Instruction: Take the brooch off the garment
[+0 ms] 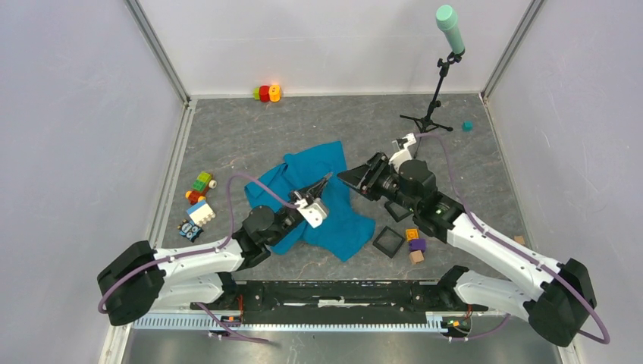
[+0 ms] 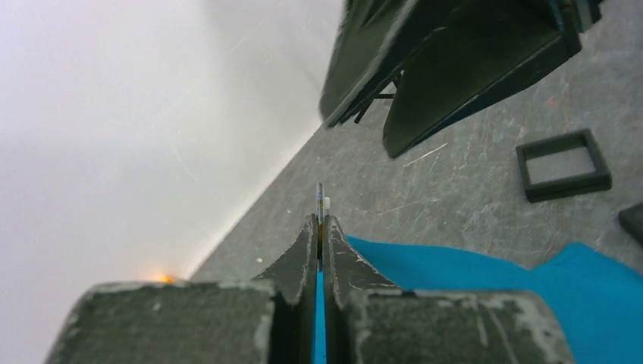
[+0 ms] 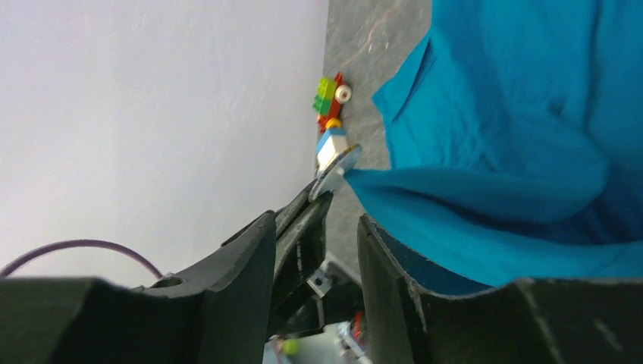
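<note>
The teal garment [image 1: 322, 205] lies mid-table, with one part drawn up into a peak. My left gripper [image 1: 326, 180] is shut on the brooch at that peak. In the left wrist view the brooch [image 2: 320, 199] is a thin whitish disc seen edge-on, sticking out past the closed fingertips [image 2: 334, 250] with teal cloth between them. In the right wrist view the brooch [image 3: 337, 167] sits at the tip of the stretched cloth [image 3: 515, 136]. My right gripper [image 1: 343, 176] is open and empty, just right of the brooch, its jaws facing the left gripper's tips [image 3: 315, 220].
Coloured toy blocks lie at the left [image 1: 199, 199] and by the back wall [image 1: 267, 92]. A black square frame [image 1: 388, 241] and small blocks [image 1: 414, 244] sit right of the garment. A microphone stand [image 1: 436, 91] and a teal cube [image 1: 467, 126] stand back right.
</note>
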Tool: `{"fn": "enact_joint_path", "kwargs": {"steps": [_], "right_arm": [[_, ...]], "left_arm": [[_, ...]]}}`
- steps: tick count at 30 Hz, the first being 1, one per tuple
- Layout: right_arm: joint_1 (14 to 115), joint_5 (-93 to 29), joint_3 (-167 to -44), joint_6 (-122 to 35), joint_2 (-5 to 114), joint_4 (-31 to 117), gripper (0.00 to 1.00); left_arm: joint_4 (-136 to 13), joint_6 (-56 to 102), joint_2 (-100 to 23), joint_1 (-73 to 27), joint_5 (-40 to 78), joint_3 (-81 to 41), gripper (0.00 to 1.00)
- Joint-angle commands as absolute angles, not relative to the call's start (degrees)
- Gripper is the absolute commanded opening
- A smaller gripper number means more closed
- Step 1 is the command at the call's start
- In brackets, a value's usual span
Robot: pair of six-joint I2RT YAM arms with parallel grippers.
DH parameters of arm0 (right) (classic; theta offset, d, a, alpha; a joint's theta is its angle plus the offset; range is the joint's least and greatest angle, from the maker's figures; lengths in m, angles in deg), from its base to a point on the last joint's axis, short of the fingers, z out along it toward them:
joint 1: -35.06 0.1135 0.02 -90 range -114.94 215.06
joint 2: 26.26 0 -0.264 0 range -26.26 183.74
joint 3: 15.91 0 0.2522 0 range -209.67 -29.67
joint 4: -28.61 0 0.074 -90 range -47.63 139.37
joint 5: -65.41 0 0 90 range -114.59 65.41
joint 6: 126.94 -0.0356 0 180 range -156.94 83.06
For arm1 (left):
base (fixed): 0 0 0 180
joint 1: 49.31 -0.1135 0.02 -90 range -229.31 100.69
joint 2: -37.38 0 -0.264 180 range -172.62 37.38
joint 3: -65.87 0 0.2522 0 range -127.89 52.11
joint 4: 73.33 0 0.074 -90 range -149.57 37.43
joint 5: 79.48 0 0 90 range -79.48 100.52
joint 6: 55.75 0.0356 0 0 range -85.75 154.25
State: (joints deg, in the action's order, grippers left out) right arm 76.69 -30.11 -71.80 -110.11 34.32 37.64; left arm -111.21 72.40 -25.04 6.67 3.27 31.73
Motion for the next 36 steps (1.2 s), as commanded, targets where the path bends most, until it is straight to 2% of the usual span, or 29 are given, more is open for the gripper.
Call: {"fn": "enact_joint_path", "kwargs": {"steps": [1,3,5,8,9,12,14,16,20,24,31,36], "right_arm": [[76.6,-21.8,-74.0,-90.8,30.5,35.3,0.49],[76.5,-24.0,-70.5,-78.2,29.0,28.1,0.50],[76.5,-29.9,-66.8,-64.7,27.4,21.9,0.55],[76.5,-38.2,-62.7,-51.9,25.4,17.1,0.55],[76.4,-40.3,-62.2,-49.0,25.0,17.2,0.57],[76.2,-42.9,-60.6,-45.3,24.1,16.8,0.76],[75.6,-41.9,-60.1,-47.8,23.9,16.5,0.81],[75.2,-45.8,-59.0,-50.2,24.5,12.4,0.81],[75.2,-55.7,-55.1,-58.5,26.6,-5.7,0.80],[75.2,-59.6,-54.3,-68.9,31.7,-20.9,0.74],[75.5,-59.1,-53.9,-78.5,36.4,-31.4,0.63],[75.5,-59.5,-54.2,-81.6,39.4,-35.8,0.60]], "left_arm": [[-118.1,52.7,-24.2,5.2,-2.8,31.3,0.02],[-117.9,40.4,-22.5,3.1,-2.7,31.7,0.02],[-115.0,29.9,-20.3,0.6,1.3,31.7,0.02],[-109.6,17.6,-16.8,-3.5,8.1,30.9,0.02],[-107.9,13.6,-15.6,-4.6,9.8,30.8,0.02],[-109.1,6.6,-12.7,-8.6,18.8,32.1,0.02],[-115.1,6.0,-10.5,-9.9,26.1,35.0,0.02],[-118.1,2.8,-8.8,-10.4,26.8,37.0,0.02],[-118.0,-0.7,-8.7,-11.0,32.2,36.2,0.02],[-128.7,-4.8,-11.4,-11.1,33.5,38.3,0.02],[-139.2,-8.4,-15.6,-11.2,33.6,38.9,0.02],[-143.4,-10.0,-18.5,-11.2,33.9,38.1,0.02]]}}
